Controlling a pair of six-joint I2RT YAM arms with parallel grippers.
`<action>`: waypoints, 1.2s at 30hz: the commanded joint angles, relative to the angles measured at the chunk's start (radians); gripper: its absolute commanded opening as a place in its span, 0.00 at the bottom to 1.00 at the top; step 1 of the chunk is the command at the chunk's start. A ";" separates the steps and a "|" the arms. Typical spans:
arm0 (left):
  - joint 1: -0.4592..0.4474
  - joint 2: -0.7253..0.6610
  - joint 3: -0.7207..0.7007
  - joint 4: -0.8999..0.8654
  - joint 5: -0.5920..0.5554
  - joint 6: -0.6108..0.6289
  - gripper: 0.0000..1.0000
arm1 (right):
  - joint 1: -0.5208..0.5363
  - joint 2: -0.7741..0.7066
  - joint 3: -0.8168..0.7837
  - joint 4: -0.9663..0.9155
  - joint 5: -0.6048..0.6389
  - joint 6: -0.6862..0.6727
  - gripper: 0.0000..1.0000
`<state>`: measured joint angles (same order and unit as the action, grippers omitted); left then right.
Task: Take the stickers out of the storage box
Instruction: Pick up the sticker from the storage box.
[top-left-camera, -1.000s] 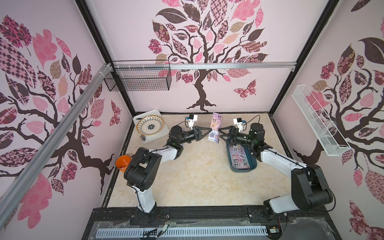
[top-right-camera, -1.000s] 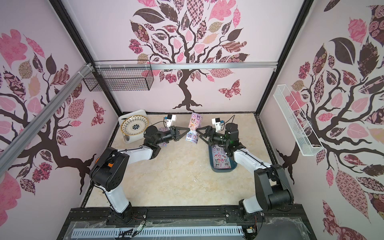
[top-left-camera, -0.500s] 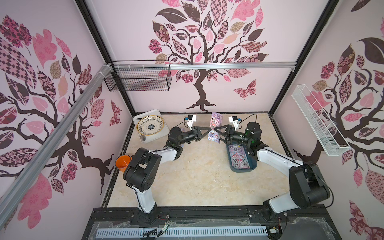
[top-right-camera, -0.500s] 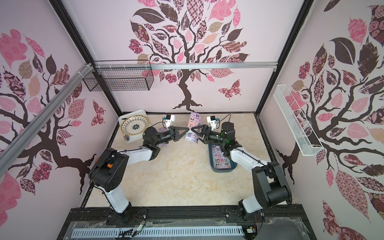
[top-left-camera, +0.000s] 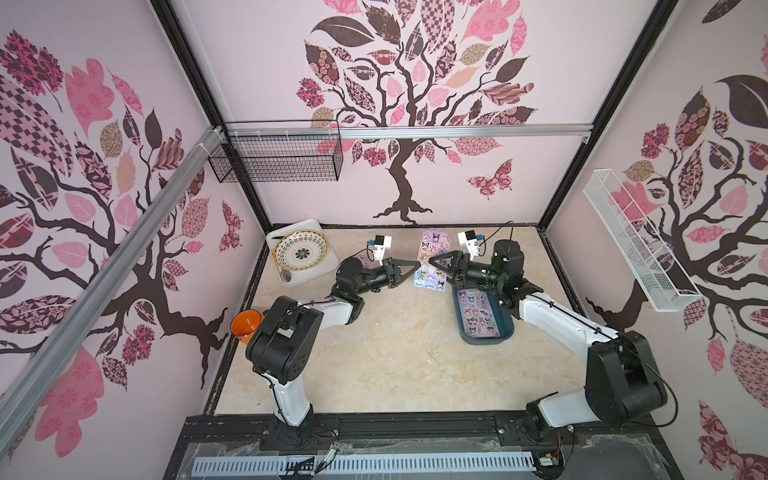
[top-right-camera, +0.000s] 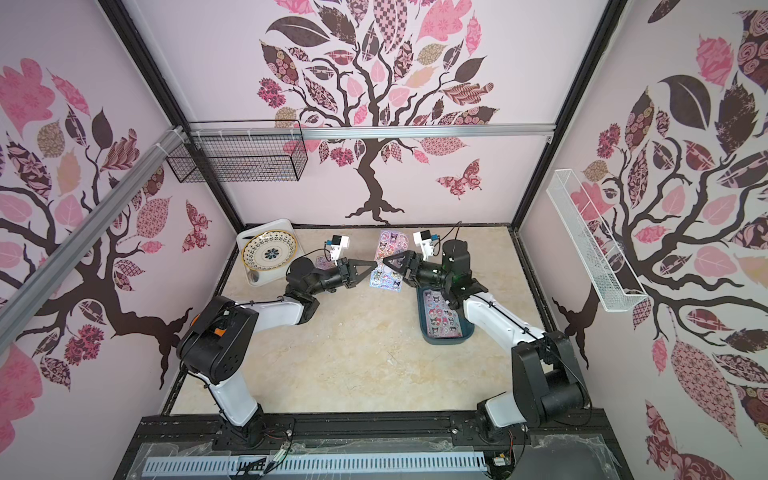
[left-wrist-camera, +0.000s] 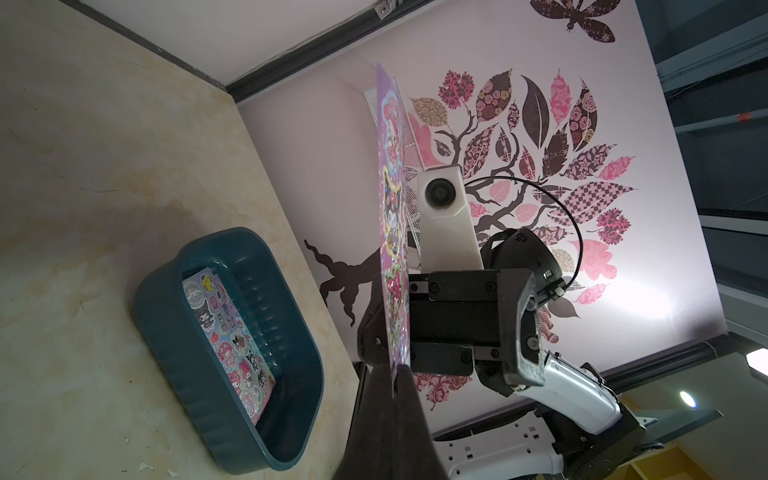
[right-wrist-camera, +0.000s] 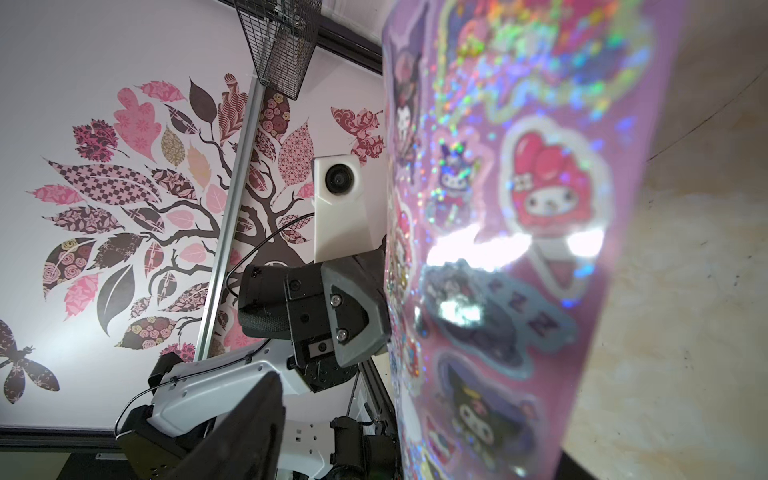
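The left gripper (top-left-camera: 417, 263) is clamped on one edge of a sheet (top-left-camera: 433, 245) and holds it upright, clear of the tabletop (top-left-camera: 395, 353), above the middle of the back edge. In the left wrist view the fingertips (left-wrist-camera: 395, 376) pinch the sheet (left-wrist-camera: 392, 208) edge-on.

The right gripper (top-left-camera: 432, 262) faces the left gripper from the opposite side of the sheet, with its jaws apart. In the right wrist view one finger (right-wrist-camera: 249, 415) stands clear of the sheet (right-wrist-camera: 519, 208). The sheet hides the other finger, so contact on that side cannot be determined.

The box (top-left-camera: 486, 341) rests on the tabletop toward the right edge, under the right arm. The stickers (top-left-camera: 480, 309) lie flat inside it, printed side up.

A second sheet (top-left-camera: 363, 259) lies on the tabletop behind the left arm, partly hidden.

A tray (top-left-camera: 291, 280) carrying a plate (top-left-camera: 300, 251) occupies the back left corner. A cup (top-left-camera: 246, 326) stands at the left edge.
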<state>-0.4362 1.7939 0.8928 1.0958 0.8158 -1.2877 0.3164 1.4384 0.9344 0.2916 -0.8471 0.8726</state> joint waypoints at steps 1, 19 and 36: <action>0.008 -0.036 -0.015 -0.025 -0.001 0.047 0.00 | -0.002 -0.027 0.041 -0.092 0.040 -0.059 0.64; 0.010 -0.086 -0.054 -0.151 -0.017 0.153 0.00 | -0.001 0.000 0.060 -0.170 0.099 -0.106 0.17; 0.010 -0.106 -0.078 -0.287 -0.041 0.257 0.00 | 0.033 0.084 0.160 -0.464 0.220 -0.262 0.01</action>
<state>-0.4305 1.7287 0.8333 0.8433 0.7822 -1.0794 0.3397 1.4986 1.0470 -0.0937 -0.6739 0.6613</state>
